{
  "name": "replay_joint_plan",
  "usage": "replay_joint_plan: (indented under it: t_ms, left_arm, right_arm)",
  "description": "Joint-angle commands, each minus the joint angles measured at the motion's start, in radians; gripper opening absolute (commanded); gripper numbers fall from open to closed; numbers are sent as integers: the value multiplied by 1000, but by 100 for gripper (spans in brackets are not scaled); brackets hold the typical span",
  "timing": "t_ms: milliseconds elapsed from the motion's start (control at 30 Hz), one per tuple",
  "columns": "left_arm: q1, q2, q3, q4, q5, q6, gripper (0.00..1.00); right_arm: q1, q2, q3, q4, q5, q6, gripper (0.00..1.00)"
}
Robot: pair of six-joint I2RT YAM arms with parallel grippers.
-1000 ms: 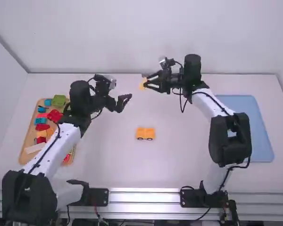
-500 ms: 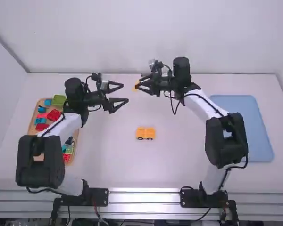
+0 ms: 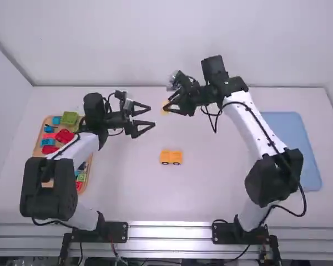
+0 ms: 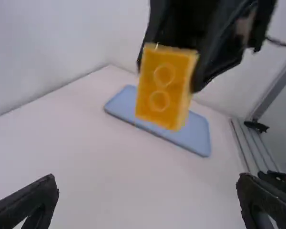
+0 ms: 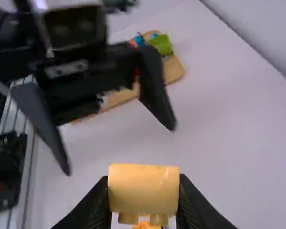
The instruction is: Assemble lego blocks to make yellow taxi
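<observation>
Yellow, with two ring marks [image 4: 159, 101] on one face, was the block [image 4: 155, 62] clamped between the fingers of my right pincer [image 5: 143, 186], raised above the white table [image 3: 211, 194]. My left pincer [image 3: 152, 116] stood spread and unloaded, facing the block across a gap. On the table, apart from both pincers, sat the yellow body [image 3: 171, 154] with dark wheels [image 3: 165, 163] — upright and untouched. I judged a handover to be the likely step in hand, and poor alignment its chief risk: should the left fingers close off-centre, the block could twist or be pushed out. Releasing my right grip too early would probably drop it; a crooked hold, carried through to assembly, could misalign the joint and shove the body under pressure. Neither block nor body bore any brand, label or writing that I could read — just plain yellow faces and those rings.
</observation>
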Motion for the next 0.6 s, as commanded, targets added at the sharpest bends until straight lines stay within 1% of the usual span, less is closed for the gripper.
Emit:
replay_joint_plan:
  t_ms: [0, 133, 200, 267, 467, 500, 533, 567]
  left_arm:
    - [3, -4, 13, -47, 8, 104, 99]
    - [44, -4, 13, -142, -11, 179, 99]
    - [56, -4, 13, -185, -17, 232, 99]
    - [55, -4, 13, -197, -54, 234, 99]
    - [12, -21, 23, -267, -270, 229, 99]
    - [2, -32, 42, -320, -344, 235, 99]
    - [1, -33, 44, -327, -354, 238, 99]
    - [-8, -49, 70, -398, -437, 261, 99]
  right_arm:
    - [6, -8, 17, -14, 56, -141, 5]
    - [18, -8, 15, -13, 196, -42, 3]
    - [39, -8, 15, -35, 271, -26, 3]
    - [55, -8, 15, -52, 306, -26, 3]
    - [111, -8, 15, -113, 451, 10, 3]
    - [121, -7, 15, -127, 486, 42, 3]
    - [124, -6, 15, -130, 495, 50, 3]
    - [132, -1, 15, -145, 534, 77, 3]
